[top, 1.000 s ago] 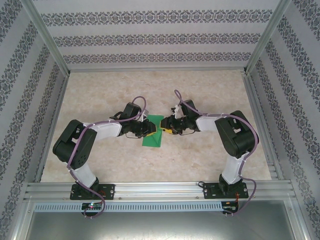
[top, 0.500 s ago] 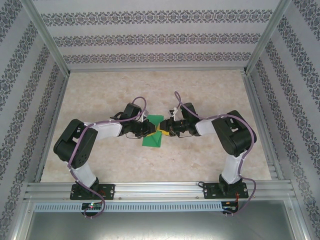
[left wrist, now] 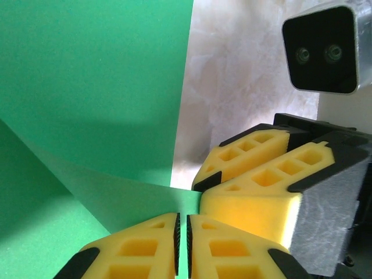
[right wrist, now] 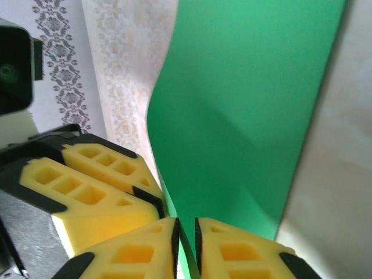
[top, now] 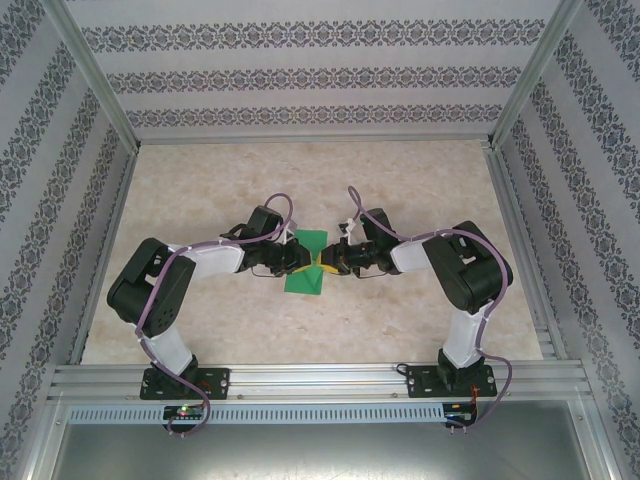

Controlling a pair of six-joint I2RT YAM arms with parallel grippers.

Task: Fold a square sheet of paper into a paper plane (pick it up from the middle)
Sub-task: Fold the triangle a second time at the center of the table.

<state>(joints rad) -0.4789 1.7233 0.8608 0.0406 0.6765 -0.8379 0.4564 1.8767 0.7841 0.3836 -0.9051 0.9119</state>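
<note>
Closing on the green paper from either side, the left tool and right tool were each still slightly open around a thin raised ridge of it, mid-surface, tips nearly meeting. The sheet looked light, limp and easily creased. I'd say a gentle hold near its middle suited it best.

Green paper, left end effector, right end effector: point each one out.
green paper [top: 306, 283], top view, its near flat part.
left end effector [left wrist: 182, 226], left wrist view, between its fingertips.
right end effector [right wrist: 186, 229], right wrist view, between its fingertips.
</note>
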